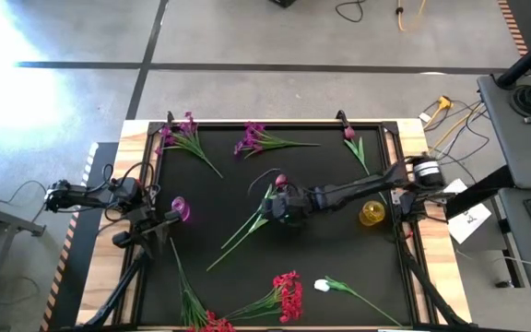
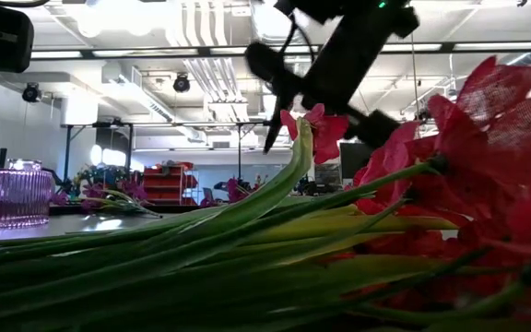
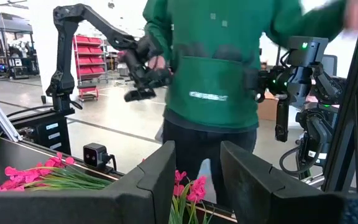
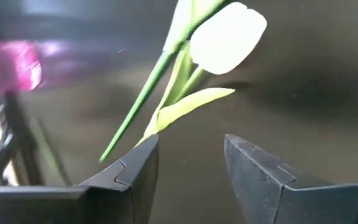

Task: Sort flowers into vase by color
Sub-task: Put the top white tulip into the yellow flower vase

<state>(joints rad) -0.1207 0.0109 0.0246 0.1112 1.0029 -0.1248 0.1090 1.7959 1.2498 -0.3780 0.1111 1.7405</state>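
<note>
- Right gripper (image 1: 279, 205), mid-table, fingers parted beside a white tulip (image 1: 280, 181); contact unclear.
- Left gripper (image 3: 196, 180), at the table's left edge, stands narrowly open, empty.
- Purple vase (image 1: 180, 208) partly hidden.

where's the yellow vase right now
In the high view the yellow vase stands on the mat's right side, just beside the right arm, apart from the purple vase on the left.

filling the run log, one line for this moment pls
right end effector: open, at white tulip stem mid-mat | left end effector: idle by purple vase | yellow vase: empty
</note>
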